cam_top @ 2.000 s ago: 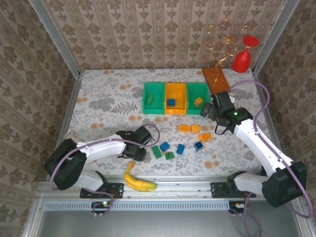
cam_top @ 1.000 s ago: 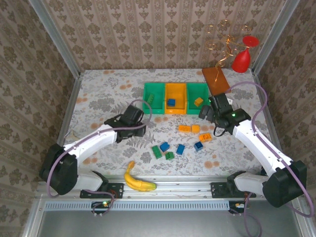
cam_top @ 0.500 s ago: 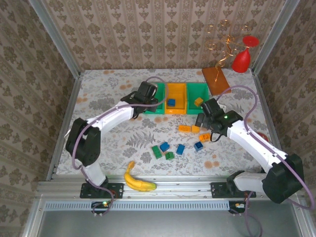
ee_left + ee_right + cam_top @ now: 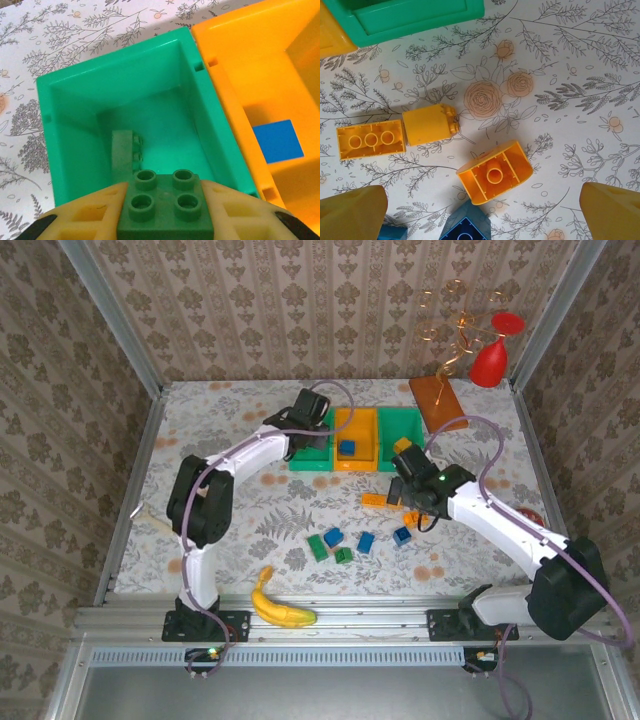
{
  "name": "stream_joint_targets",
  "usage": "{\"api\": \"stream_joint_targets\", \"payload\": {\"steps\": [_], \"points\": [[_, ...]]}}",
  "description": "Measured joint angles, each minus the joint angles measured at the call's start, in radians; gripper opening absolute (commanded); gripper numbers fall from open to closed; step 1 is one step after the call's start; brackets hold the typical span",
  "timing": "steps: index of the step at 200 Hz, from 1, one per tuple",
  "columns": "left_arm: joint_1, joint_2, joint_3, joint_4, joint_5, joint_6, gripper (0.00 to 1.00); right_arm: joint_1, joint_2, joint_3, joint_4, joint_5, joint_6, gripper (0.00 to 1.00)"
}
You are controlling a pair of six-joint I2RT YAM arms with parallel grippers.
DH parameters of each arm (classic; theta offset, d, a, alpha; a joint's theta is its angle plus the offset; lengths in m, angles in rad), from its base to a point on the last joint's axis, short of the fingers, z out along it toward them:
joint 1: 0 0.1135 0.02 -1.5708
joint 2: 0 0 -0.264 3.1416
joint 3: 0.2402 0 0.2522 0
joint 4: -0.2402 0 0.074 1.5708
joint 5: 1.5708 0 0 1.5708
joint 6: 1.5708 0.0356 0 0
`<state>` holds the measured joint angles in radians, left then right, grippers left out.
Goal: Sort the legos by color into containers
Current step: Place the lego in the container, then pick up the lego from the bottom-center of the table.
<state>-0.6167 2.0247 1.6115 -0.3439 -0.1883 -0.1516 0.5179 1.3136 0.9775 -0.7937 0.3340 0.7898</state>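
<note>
Left gripper (image 4: 166, 212): jaws clenched on a held green brick (image 4: 167, 200), studs up, seen from the wrist at 6 o'clock of the left green bin's opening.
Left green bin (image 4: 117, 75): the 9 o'clock end of the row of three containers, which sits toward 12 o'clock on the table (image 4: 200, 440). A second green brick (image 4: 125, 152) lies on its floor toward 7 o'clock.
Orange bin (image 4: 240, 65): touching the left green bin's 3 o'clock wall, with a blue brick (image 4: 278, 141) on its floor.
Right green bin (image 4: 392, 423): at 3 o'clock of the orange bin, with an orange brick (image 4: 402, 445) inside.
Right gripper (image 4: 480, 205): jaws released and spread wide, grasping nothing, above the table at 6 o'clock of the right green bin.
Below the right gripper: a three-stud orange brick (image 4: 369, 140) just beside a square orange brick (image 4: 427, 125); an upturned orange brick (image 4: 495, 172) at 4 o'clock of those.
Loose legos: two green pieces (image 4: 317, 547) and three blue pieces (image 4: 366, 541) at 5 o'clock of the table's middle.
Banana (image 4: 278, 605): at 6 o'clock, by the near edge.
</note>
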Motion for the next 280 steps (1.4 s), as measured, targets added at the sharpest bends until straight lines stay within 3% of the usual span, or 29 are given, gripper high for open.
{"api": "stream_joint_targets", "payload": {"steps": [47,145,182,244,280], "points": [[0.010,0.054,0.043,-0.021,0.000,0.000,0.36,0.045,0.019,-0.021,-0.002,-0.001,0.035,1.00],[0.012,0.041,0.033,-0.030,0.002,0.003,0.60,0.117,0.040,-0.084,-0.018,-0.057,0.114,0.88],[0.012,-0.050,-0.031,-0.030,0.005,-0.005,0.71,0.149,0.063,-0.085,-0.018,-0.080,0.138,0.83],[0.012,-0.299,-0.219,0.002,0.008,-0.042,0.99,0.154,0.122,-0.105,0.004,-0.105,0.165,0.76],[0.016,-0.417,-0.364,0.021,0.007,-0.073,1.00,0.154,0.132,-0.122,0.031,-0.123,0.173,0.75]]}}
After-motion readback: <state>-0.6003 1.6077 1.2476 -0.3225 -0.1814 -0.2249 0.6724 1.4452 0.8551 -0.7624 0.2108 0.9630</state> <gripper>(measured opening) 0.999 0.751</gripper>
